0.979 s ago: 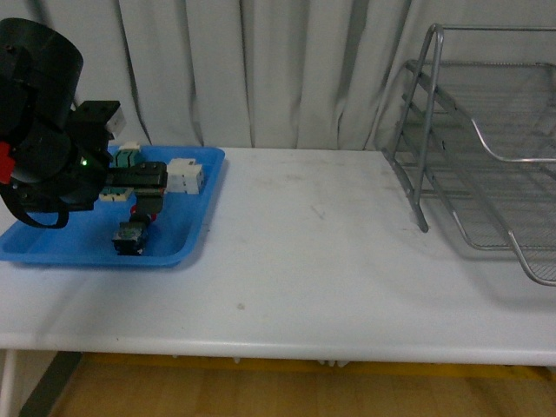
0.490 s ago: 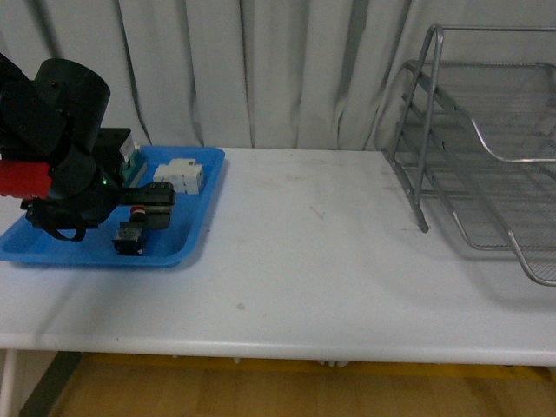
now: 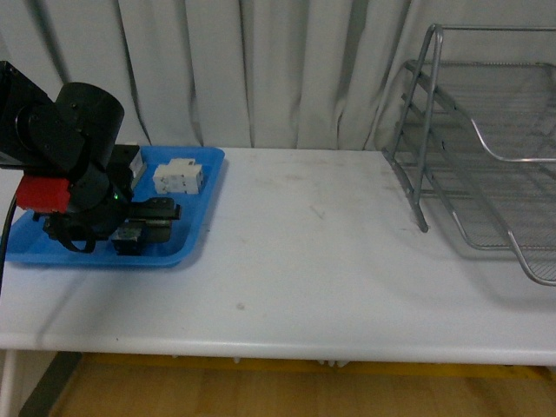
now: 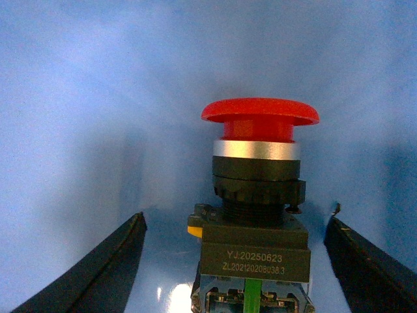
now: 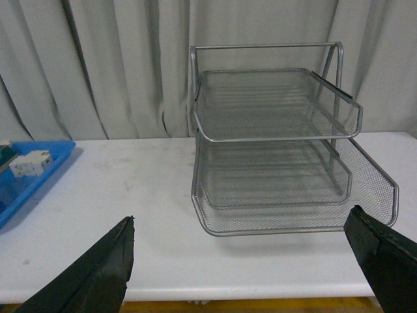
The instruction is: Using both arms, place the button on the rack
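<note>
Down inside the blue tray [image 3: 193, 217], the button [image 4: 259, 195] lies on the tray floor with its red cap pointing away from the left gripper [image 4: 234, 220], whose fingers are spread wide on either side of the black body and touch nothing yet. To my eye the body sits a shade nearer one finger. On closing, that finger may arrive first and shove or twist the button across the slick plastic instead of pinning it. A grip that lands on the round collar rather than the flat block could also squirt it loose. The rack [image 3: 486, 165] stands well apart from the tray, at the other end of the white surface [image 3: 304, 261]. The right gripper [image 5: 239, 218] hangs released and empty facing it, so a hand-over looks likely, and a fumble there would drop the button. A white terminal block [image 3: 178, 176] lies deeper in the tray. Pale curtains [image 3: 261, 69] close off the room behind.
</note>
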